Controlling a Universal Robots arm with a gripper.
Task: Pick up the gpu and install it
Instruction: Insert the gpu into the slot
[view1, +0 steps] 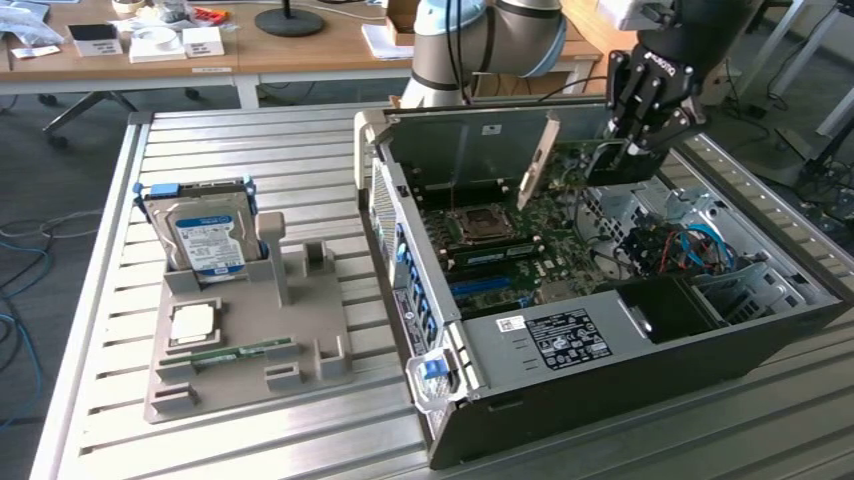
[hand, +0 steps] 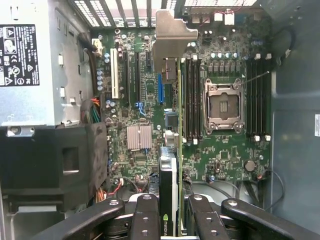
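The black end effector (view1: 630, 145) pinches the thin green-and-black gpu (hand: 168, 175) edge-on inside the open black computer case (view1: 627, 390), at two o'clock from the square silver processor socket (view1: 474, 225) in the exterior view, probably so that its lower edge faces the green motherboard (hand: 225, 160).

Graphics card (hand: 168, 185): black plastic shroud, dull bare-metal bracket. My fingers (hand: 145, 220): matt black metal. Table (view1: 267, 150): ribbed brushed metal. Case (view1: 747, 350): matt dark metal.
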